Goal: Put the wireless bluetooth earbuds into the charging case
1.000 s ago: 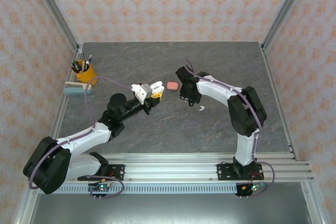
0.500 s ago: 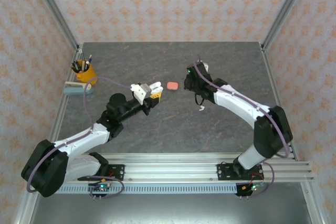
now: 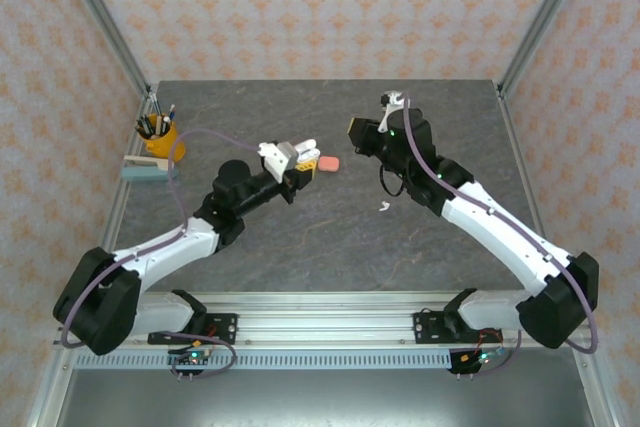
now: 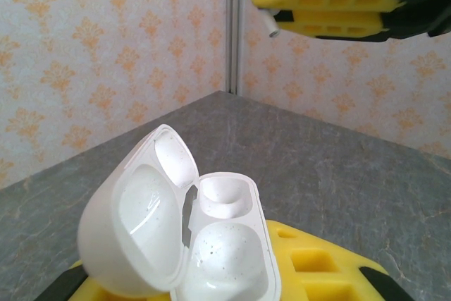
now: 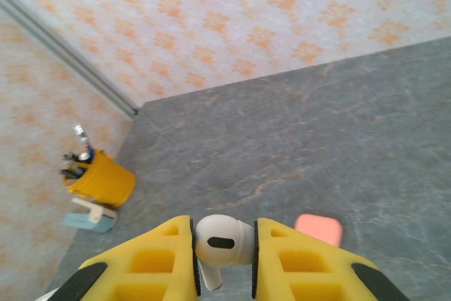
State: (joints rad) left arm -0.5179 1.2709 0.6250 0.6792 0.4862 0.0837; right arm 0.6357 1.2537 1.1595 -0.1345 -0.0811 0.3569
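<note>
My left gripper is shut on a white charging case, held above the table. Its lid stands open to the left, and both wells of the charging case look empty above my yellow finger. My right gripper is shut on a white earbud, stem pointing down. From above, the right gripper hangs to the right of the case and apart from it. Its yellow fingers show above the case, with the earbud stem sticking out. Another white earbud lies on the table.
A small coral-pink block lies on the grey table between the grippers; it is the pink block just beyond my right fingers. A yellow pen cup and a pale blue block stand at the far left. Metal posts frame the corners.
The right arm has stretched out and carried the earbud up and back from the table. The left gripper has moved a little right and back with the open case.
</note>
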